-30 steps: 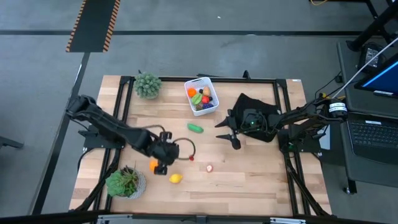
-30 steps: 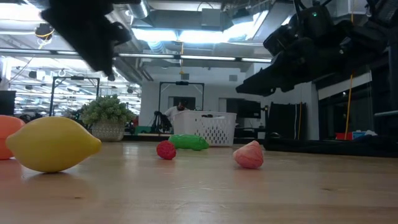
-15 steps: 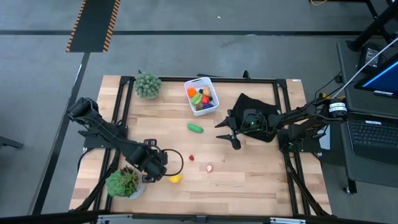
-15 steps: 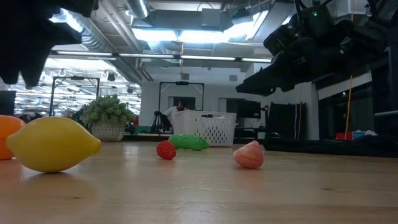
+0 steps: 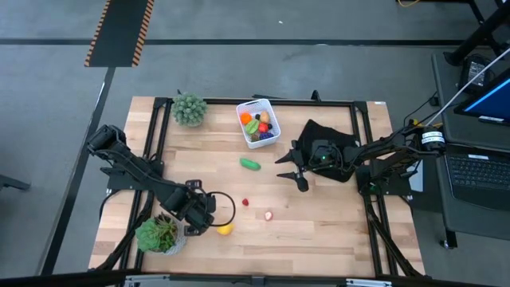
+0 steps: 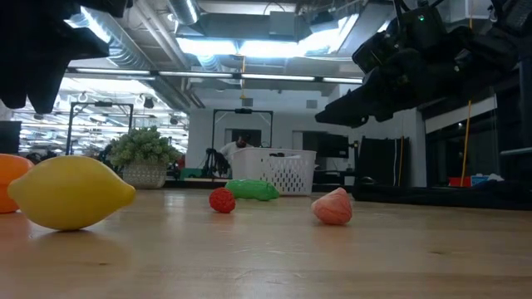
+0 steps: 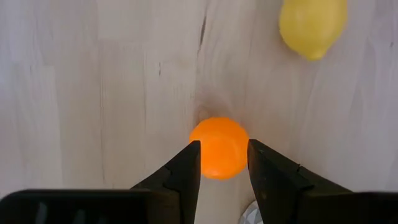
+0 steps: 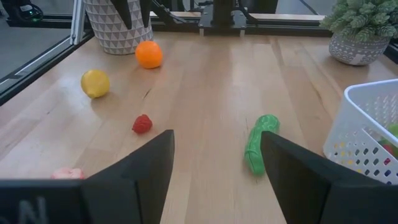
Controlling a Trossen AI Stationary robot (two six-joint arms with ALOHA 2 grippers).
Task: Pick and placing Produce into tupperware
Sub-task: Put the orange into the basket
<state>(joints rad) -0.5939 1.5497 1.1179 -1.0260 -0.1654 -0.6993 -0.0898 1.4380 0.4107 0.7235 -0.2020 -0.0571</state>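
My left hand (image 7: 219, 167) hangs over the bench's (image 5: 319, 231) near left part, fingers narrowed above the orange (image 7: 219, 147). The orange sits below my fingertips, touching neither, and it rests on the wood, so I judge the grip not yet begun. It is round, with no long axis to line up on. The lemon (image 5: 225, 229) lies just beside it at about three o'clock from above. The tub (image 5: 258, 122) stands well apart toward one o'clock, already holding several pieces. My right hand (image 5: 292, 168) waits part open near the black cloth (image 5: 339, 143), nearer the green pod (image 5: 251, 164). The orange is smooth, bright, matte.
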